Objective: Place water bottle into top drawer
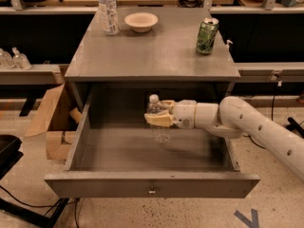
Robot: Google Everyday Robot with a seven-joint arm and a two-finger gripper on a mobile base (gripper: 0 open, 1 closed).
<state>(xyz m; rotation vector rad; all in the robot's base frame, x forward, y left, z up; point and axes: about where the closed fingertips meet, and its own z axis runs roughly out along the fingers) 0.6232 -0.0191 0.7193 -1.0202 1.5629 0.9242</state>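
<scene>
Gripping water bottle (160, 134) upright in gripper (155, 119), fingers closed round its middle. Sits inside pulled-out top drawer (118, 185), just under desk (152, 61) front edge, about centre. Base touching drawer floor or not: can't tell. Up top: second bottle (108, 11), bowl (141, 21) near back edge; can (207, 35) at right.
</scene>
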